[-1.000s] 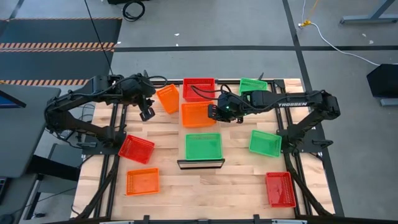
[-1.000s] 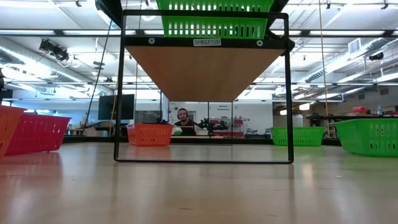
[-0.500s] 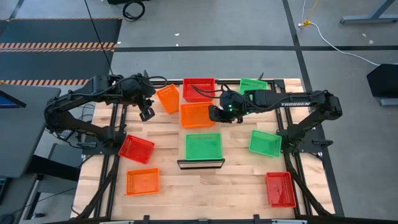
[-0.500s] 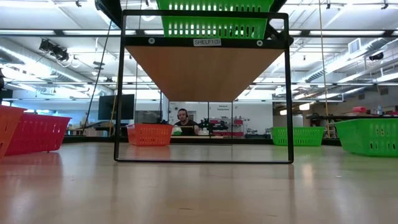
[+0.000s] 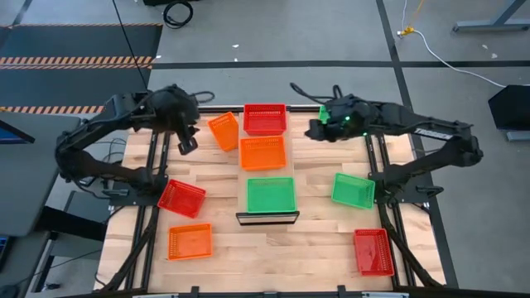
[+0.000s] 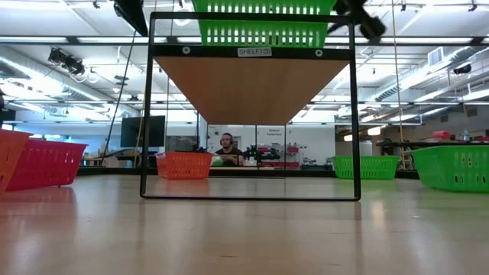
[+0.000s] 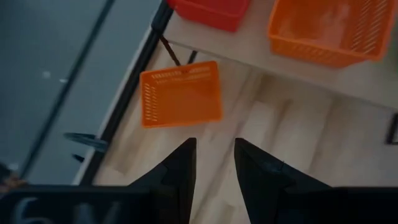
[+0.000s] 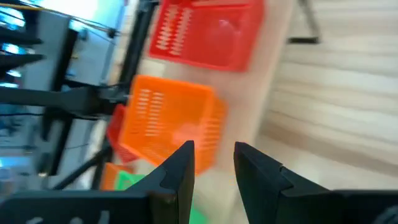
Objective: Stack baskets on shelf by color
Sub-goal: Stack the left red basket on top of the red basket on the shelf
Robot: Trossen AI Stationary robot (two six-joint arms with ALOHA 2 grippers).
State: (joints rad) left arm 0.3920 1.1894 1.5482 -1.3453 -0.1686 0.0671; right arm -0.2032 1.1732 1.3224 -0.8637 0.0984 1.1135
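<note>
Near edge of the counter [image 5: 281, 248]: one orange basket [image 5: 190, 242] at the left, one red basket [image 5: 373, 251] at the right. Slightly farther: a second red basket [image 5: 181, 199] left, a green basket [image 5: 354, 189] right. Along the centre runs the shelf [image 5: 267, 218], carrying in near-to-far order a green basket [image 5: 271, 194], an orange basket [image 5: 263, 152] and a red basket [image 5: 265, 118], one of each colour and none stacked. A tilted orange basket [image 5: 224, 131] lies just beside the shelf's far left. At the far right corner a third green basket [image 5: 330, 112] is mostly hidden beneath the right hand [image 5: 317, 130], which hovers empty with fingers slightly parted. The left hand [image 5: 185, 145] hangs over the far left of the counter, likewise empty and narrowly parted.

Risks, as judged: a descent onto the far-right green basket may push it off the counter's edge, since it sits at the corner; a grip on the tilted orange basket's thin mesh wall may slip; a basket lowered askew may not nest in its colour-mate.
</note>
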